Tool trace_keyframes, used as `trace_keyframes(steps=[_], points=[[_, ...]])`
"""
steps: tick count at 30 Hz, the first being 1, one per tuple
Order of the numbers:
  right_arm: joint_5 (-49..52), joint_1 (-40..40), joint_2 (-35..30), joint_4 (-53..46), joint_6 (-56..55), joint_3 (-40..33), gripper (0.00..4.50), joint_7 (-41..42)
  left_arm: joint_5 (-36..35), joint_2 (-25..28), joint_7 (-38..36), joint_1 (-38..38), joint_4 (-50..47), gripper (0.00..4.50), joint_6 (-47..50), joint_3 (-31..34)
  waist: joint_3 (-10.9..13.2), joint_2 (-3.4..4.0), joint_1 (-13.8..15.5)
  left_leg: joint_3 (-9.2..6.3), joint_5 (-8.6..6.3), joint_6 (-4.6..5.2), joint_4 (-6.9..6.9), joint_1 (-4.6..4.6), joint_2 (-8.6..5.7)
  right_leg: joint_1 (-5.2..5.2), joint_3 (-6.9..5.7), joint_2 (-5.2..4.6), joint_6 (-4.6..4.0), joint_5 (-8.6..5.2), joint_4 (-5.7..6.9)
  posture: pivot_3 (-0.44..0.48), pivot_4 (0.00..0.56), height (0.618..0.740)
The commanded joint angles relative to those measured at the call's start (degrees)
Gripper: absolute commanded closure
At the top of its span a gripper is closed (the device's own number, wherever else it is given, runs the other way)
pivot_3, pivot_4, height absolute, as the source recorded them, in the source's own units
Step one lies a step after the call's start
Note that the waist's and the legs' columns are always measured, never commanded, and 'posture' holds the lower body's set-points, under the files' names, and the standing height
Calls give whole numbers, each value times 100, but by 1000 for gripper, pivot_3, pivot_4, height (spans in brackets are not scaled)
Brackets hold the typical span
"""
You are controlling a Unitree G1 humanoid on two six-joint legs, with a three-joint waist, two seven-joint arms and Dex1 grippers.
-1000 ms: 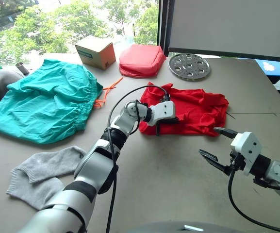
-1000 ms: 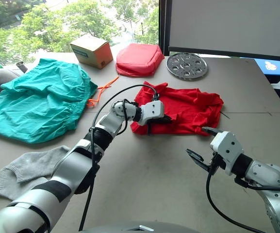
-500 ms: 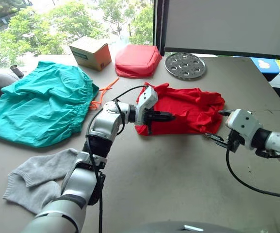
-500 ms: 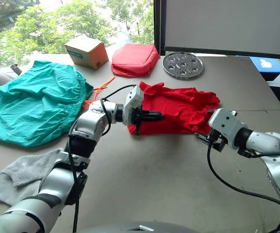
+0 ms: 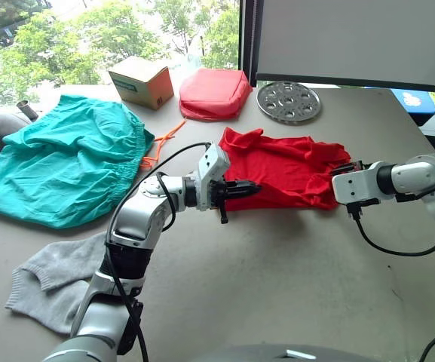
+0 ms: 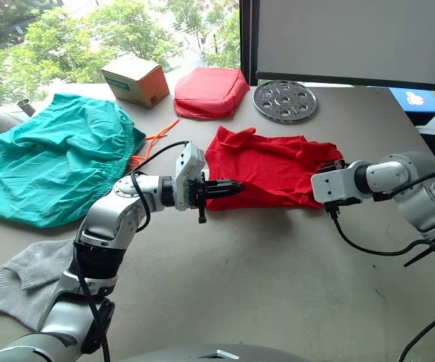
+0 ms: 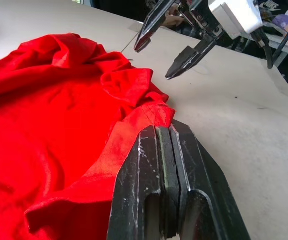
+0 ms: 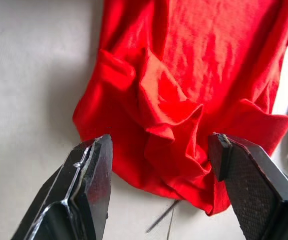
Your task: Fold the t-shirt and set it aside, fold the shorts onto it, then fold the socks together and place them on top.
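Pinching the t-shirt [image 5: 289, 170] near edge, left gripper [image 5: 241, 189] clenched; right gripper [image 8: 158, 160] spread, straddling its right end

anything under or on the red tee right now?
Nothing lies on the t-shirt. It rests crumpled on the table; whatever the cloth covers is hidden. The left pincer is shut at its near edge, and the right pincer, open, hovers over its bunched end.

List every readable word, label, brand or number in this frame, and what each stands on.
No text can be read here.
Cardboard box: a teal label on its side, print too small to read.
Blue object at the table's far right edge: a white mark, not legible.
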Motion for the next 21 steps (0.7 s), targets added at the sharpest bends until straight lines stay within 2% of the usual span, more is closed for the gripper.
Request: trace_keyframes(steps=[1,7,20,21], points=[[-252,-372,203,379,-702,-16,1228,47,-159,45,127,3,-291,4500,-40,110,1,2,-10,2,1,-1,0,1,0,0,2,0,1,1,0,0,150,739],[-477,-604,606,677,-1226,-15,1228,161,-215,139,247,130,-399,4500,-58,80,2,3,5,0,2,-3,0,1,0,1,1,0,0,1,1,0,150,739],[-1031,-703,838,1238,-1785,50,1228,197,-297,383,379,211,-513,4500,-48,166,4,6,0,1,3,-5,0,3,0,2,2,0,-2,1,2,0,150,739],[-1067,-722,868,1295,-1800,52,1503,164,-295,387,392,223,-528,4500,-56,157,4,6,-1,2,3,-5,0,3,0,2,2,0,-2,1,2,0,150,739]])
